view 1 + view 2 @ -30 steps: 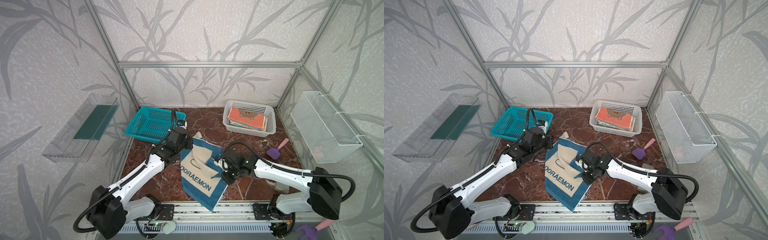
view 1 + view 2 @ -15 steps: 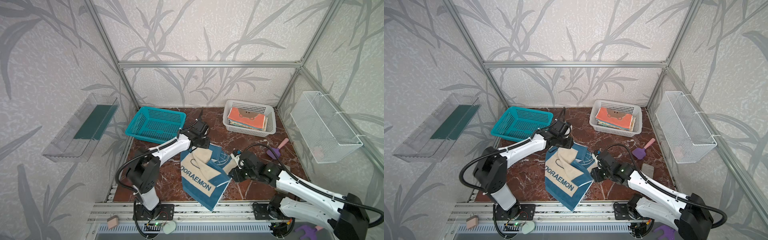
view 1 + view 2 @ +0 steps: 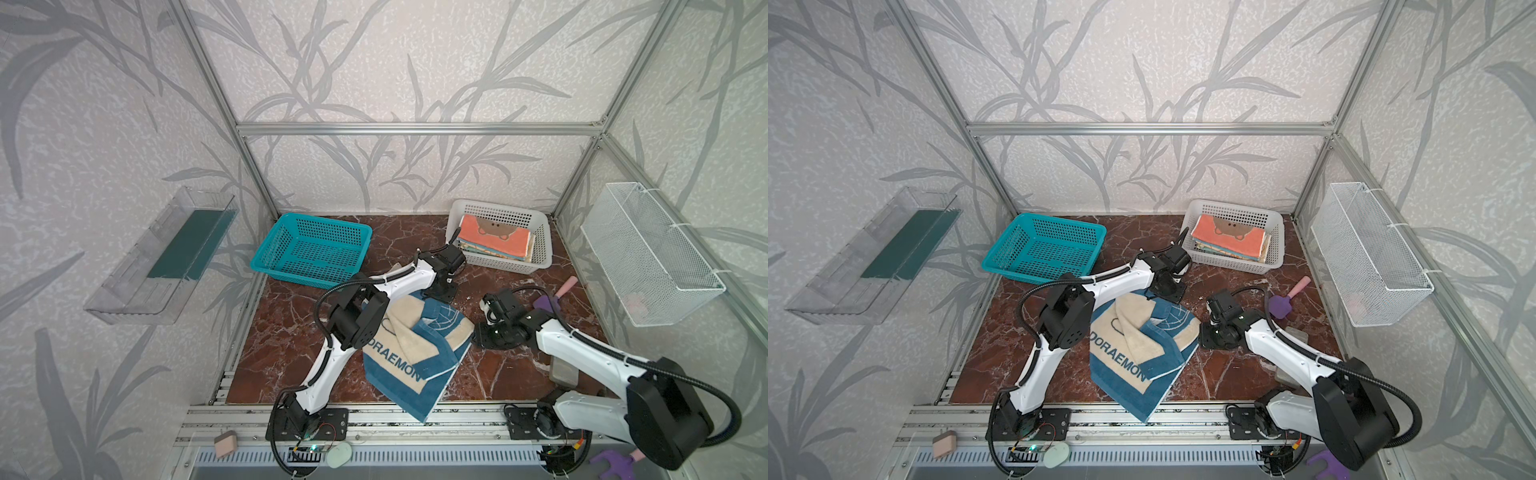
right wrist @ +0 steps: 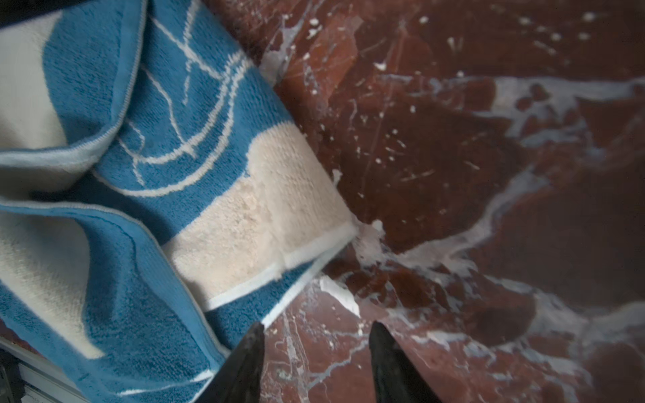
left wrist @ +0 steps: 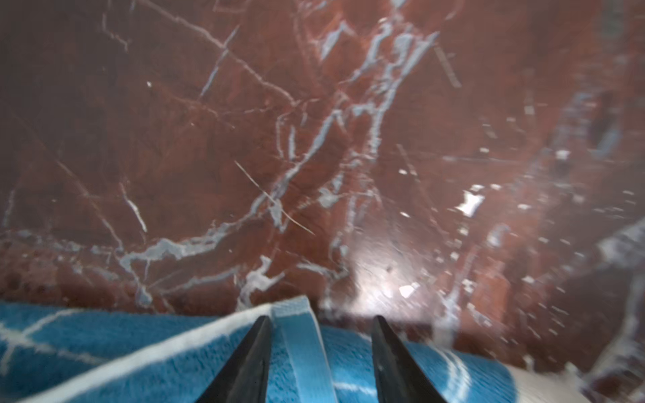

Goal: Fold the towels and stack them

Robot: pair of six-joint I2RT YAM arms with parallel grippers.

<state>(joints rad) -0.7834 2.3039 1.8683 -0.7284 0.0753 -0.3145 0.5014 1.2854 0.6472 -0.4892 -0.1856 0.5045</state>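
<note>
Left gripper, both top views: the left gripper [image 3: 439, 293] [image 3: 1168, 293] sits low at the far corner of the DORAEMON towel [image 3: 415, 353] [image 3: 1133, 347]. Its fingertips are hidden under its own wrist, so the jaw gap cannot be read here.
Right gripper, both top views: the right gripper [image 3: 482, 336] [image 3: 1206, 338] is low, just beside that towel's right edge. It is dark against the dark bench [image 3: 282, 332] [image 3: 1000, 332], and its gap is hard to make out.
DORAEMON towel, both top views: it lies rumpled on the bench between the two grippers, partly doubled over itself. Its near corner hangs past the bench's front edge. In a top view the left arm's elbow covers the start of the lettering [image 3: 395, 361].
Folded towels, both top views: a stack [image 3: 494, 239] [image 3: 1229, 235] sits in the white basket [image 3: 498, 264] [image 3: 1229, 262], beyond the DORAEMON towel. A coral bear-face towel is on top, and those beneath show only as edges.
Left wrist view: the picture is blurred. The left gripper [image 5: 321, 319] has its jaws parted about halfway. A pale-blue hem of the DORAEMON towel [image 5: 104, 349] lies in the gap, not pinched. The fingers are cut off by the frame, and bare bench [image 5: 209, 139] lies beyond.
Right wrist view: the right gripper [image 4: 316, 324] has its jaws parted over bare bench [image 4: 453, 174], with nothing between them. The DORAEMON towel [image 4: 157, 122] has a corner just beside one of the fingers [image 4: 244, 366], and the rest of it runs out of frame.
</note>
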